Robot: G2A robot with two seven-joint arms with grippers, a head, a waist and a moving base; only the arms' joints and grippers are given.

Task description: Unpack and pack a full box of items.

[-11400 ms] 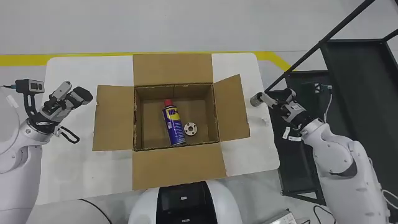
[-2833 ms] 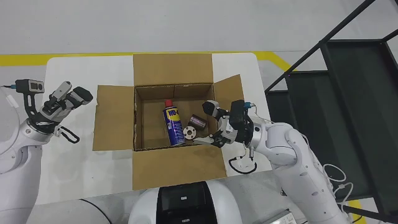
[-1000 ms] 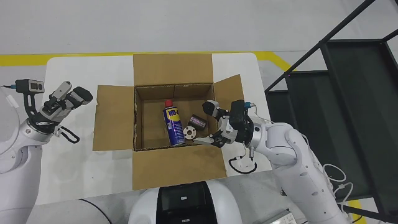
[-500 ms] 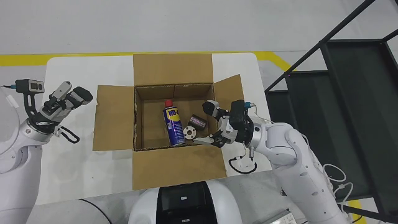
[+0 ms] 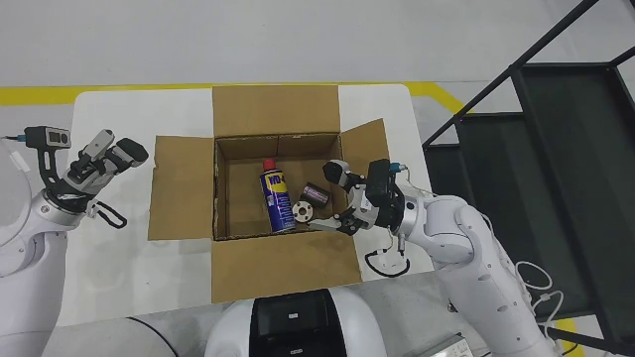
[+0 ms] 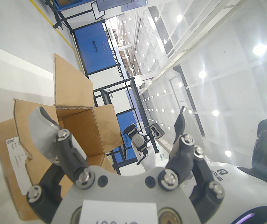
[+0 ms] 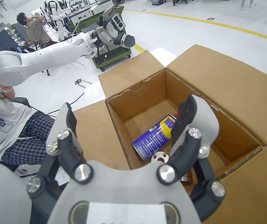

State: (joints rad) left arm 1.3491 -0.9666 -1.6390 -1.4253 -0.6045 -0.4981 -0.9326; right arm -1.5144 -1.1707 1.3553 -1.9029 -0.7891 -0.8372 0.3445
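Two ribbed black pads (image 7: 184,117) are facing each other across a wide gap on the right gripper (image 7: 128,108), which is gripping nothing and hanging over the right side of the open corrugated cardboard box (image 5: 276,109). On the box floor a glossy blue spray can (image 5: 277,198) is lying on its side, with a round metal flange (image 5: 304,206) just beside it and a small dark cylinder (image 5: 315,192) nearby. Beyond the left flap, the left gripper (image 5: 111,149) is hanging above the white table (image 5: 179,268), fingers likewise spread wide and empty.
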